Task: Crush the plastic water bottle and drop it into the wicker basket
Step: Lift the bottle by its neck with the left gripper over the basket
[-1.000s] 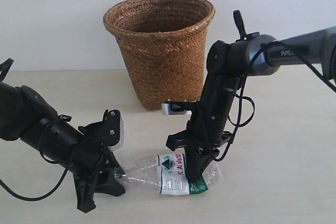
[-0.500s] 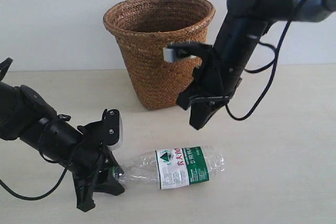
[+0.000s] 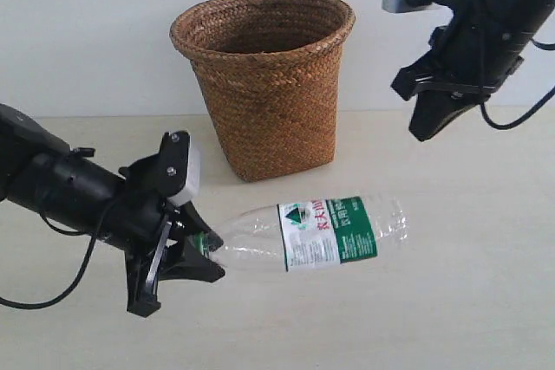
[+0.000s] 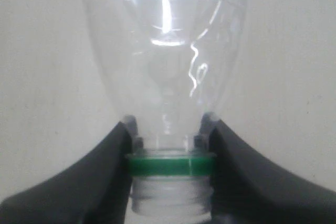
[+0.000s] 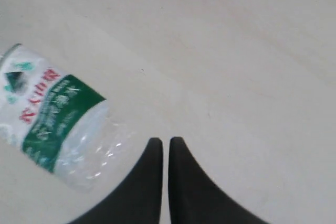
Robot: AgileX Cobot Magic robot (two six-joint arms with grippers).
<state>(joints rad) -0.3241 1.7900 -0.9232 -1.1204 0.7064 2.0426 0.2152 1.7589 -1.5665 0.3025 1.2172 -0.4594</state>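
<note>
Only the left end effector (image 3: 206,253) is gripping the bottle (image 3: 329,233) by its neck, body lying toward 3 o'clock, basket (image 3: 264,84) at 12; the right end effector (image 5: 166,141) is hovering clenched, empty.

Exterior camera: slightly raised, facing the wall (image 3: 87,23), wicker basket (image 3: 264,84) centre-back. Left wrist camera: tight on the plastic water bottle (image 4: 165,66) neck. Right wrist camera: high, looking down on the table (image 5: 252,51). All share the bottle.

The clear plastic water bottle (image 3: 251,240) is thin, smooth and shiny, with a glossy white-and-green label (image 3: 329,233). The brown woven wicker basket (image 3: 264,93) looks rough and bumpy. The pale worktop (image 3: 468,301) is smooth and matt. The black left gripper (image 3: 205,253) looks like dull plastic.
</note>
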